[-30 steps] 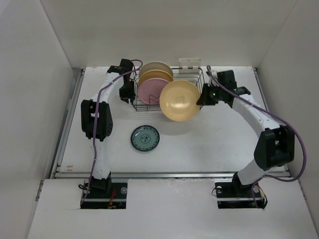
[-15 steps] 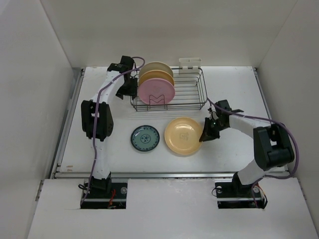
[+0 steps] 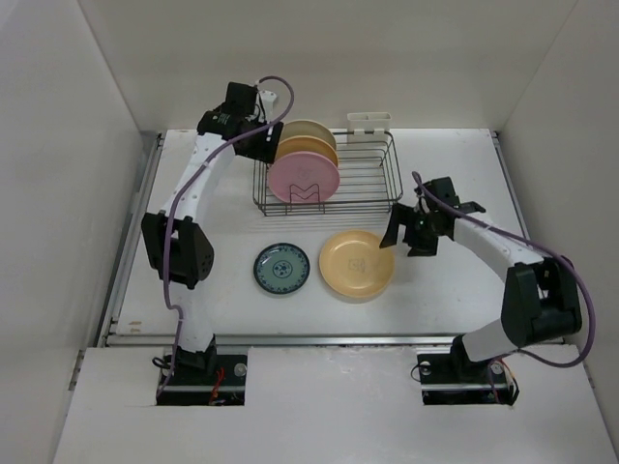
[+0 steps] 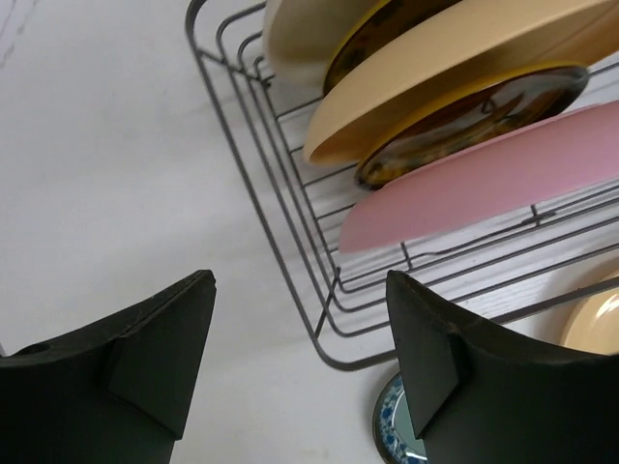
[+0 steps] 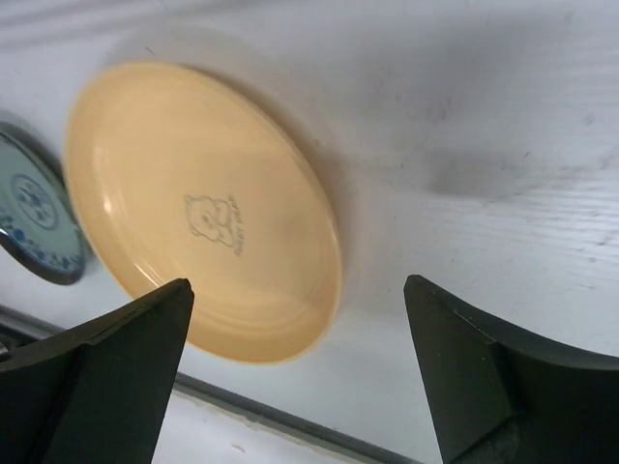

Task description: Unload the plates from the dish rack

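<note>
The black wire dish rack [image 3: 363, 179] holds a cream plate [image 3: 308, 130], a peach-yellow plate [image 3: 311, 148] and a pink plate [image 3: 303, 177] on edge. In the left wrist view a dark amber-brown plate [image 4: 464, 121] shows between the peach-yellow plate [image 4: 455, 68] and the pink plate [image 4: 484, 184]. My left gripper [image 3: 263, 143] [image 4: 300, 290] hangs open above the rack's back left corner, empty. A second peach-yellow plate [image 3: 356, 264] [image 5: 203, 213] lies flat on the table beside a teal-green plate [image 3: 281, 268] [image 5: 29, 208]. My right gripper [image 3: 398, 235] [image 5: 298, 290] stands open just right of it, holding nothing.
A small white holder [image 3: 368, 120] is clipped to the rack's back edge. White walls close in the table on three sides. A metal rail [image 3: 329, 338] runs along the near edge.
The right gripper set the peach-yellow plate flat on the table, opened and drew back to the right. The left gripper opened and lifted away from the plates at the rack's left end.
</note>
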You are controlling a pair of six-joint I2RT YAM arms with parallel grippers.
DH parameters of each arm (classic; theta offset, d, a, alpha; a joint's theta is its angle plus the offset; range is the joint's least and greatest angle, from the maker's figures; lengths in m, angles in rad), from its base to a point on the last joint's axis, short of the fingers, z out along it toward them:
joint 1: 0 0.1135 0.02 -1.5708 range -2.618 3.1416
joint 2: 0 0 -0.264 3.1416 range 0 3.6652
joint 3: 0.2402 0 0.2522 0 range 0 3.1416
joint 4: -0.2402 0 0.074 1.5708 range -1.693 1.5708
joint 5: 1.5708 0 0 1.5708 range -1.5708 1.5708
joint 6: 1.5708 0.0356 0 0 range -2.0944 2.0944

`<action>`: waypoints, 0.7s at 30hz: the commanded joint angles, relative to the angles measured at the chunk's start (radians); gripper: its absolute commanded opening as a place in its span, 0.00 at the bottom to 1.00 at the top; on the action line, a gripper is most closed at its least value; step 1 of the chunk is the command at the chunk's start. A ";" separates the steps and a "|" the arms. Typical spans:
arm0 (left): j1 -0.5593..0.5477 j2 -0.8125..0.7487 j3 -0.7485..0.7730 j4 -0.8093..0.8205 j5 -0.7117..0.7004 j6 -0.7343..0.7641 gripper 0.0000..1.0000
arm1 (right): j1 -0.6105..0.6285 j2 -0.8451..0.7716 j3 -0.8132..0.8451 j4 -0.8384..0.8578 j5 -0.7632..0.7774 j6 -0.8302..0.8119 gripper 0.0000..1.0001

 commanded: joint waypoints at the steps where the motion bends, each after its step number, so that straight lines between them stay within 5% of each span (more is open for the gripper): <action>1: -0.015 0.074 0.075 -0.013 0.096 0.074 0.68 | -0.006 -0.091 0.110 -0.030 0.109 0.004 0.97; 13: -0.084 0.161 0.132 0.007 0.018 0.098 0.53 | -0.038 -0.043 0.328 -0.029 0.247 -0.019 0.97; 16: -0.084 0.161 0.132 0.016 0.006 0.098 0.28 | -0.066 0.002 0.389 0.004 0.247 -0.019 0.97; 21: -0.084 0.161 0.141 0.016 -0.059 0.099 0.04 | -0.087 0.076 0.432 0.027 0.224 -0.038 0.97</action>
